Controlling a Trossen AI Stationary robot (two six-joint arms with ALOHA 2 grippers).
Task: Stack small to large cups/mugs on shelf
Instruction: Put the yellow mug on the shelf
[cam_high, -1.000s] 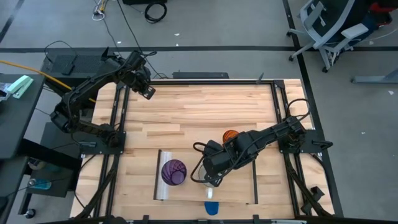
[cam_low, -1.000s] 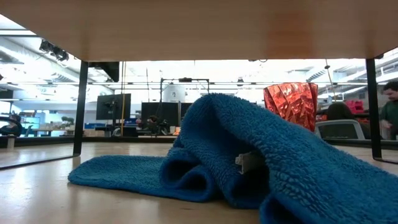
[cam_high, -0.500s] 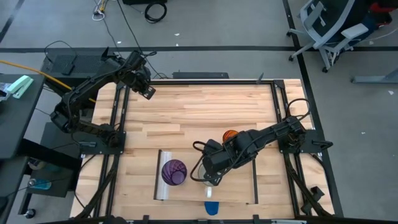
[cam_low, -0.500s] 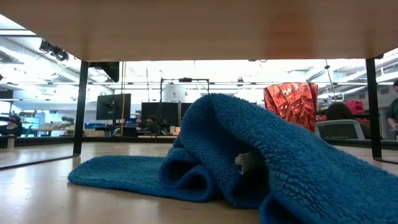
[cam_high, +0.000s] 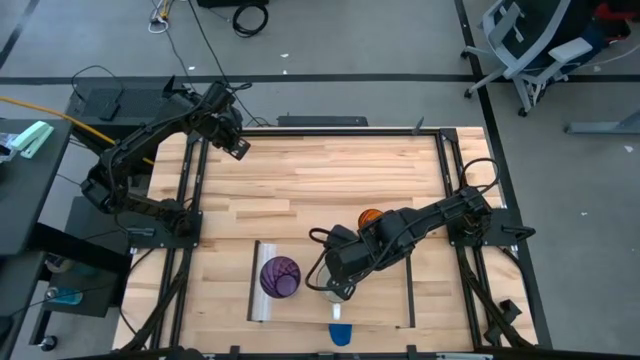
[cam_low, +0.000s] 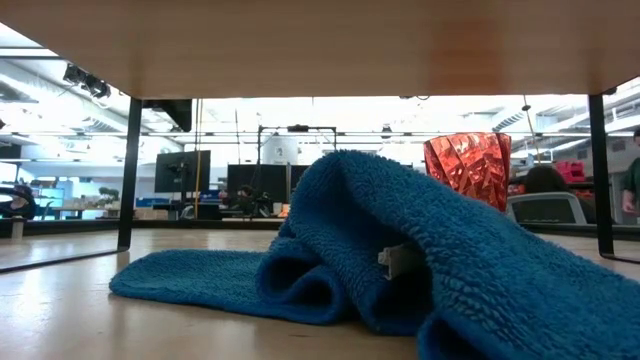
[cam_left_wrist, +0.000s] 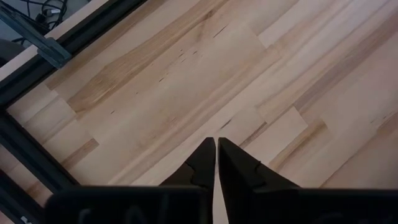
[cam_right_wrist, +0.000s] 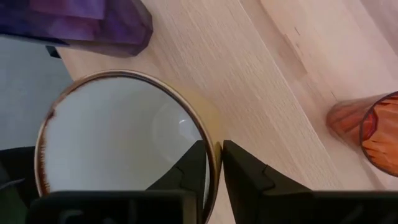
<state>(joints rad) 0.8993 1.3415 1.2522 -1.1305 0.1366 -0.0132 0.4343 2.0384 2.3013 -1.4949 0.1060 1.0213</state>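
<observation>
The white mug (cam_right_wrist: 118, 149) is round and smooth, with a thin brown rim and a cream inside. It stands on the pale, smooth shelf (cam_high: 385, 305), near the front edge of the slatted wooden table (cam_high: 320, 180). The right gripper (cam_right_wrist: 214, 165) is on the mug's rim, one dark finger inside and one outside, with the rim between them and a narrow gap. Just beside the mug stands the see-through purple tumbler (cam_high: 279, 276), which has flat, shiny sides, close to the shelf's shiny metal strip (cam_high: 256, 295). The orange tumbler (cam_high: 371, 217) is glassy and ridged, and it stands on the other side of the right arm, partly hidden by it. A fluffy blue towel (cam_low: 400, 250) lies bunched up at the table's front edge. The left gripper (cam_left_wrist: 216, 149) waits over the far left corner of the table with its pointed fingers nearly touching, holding nothing.
</observation>
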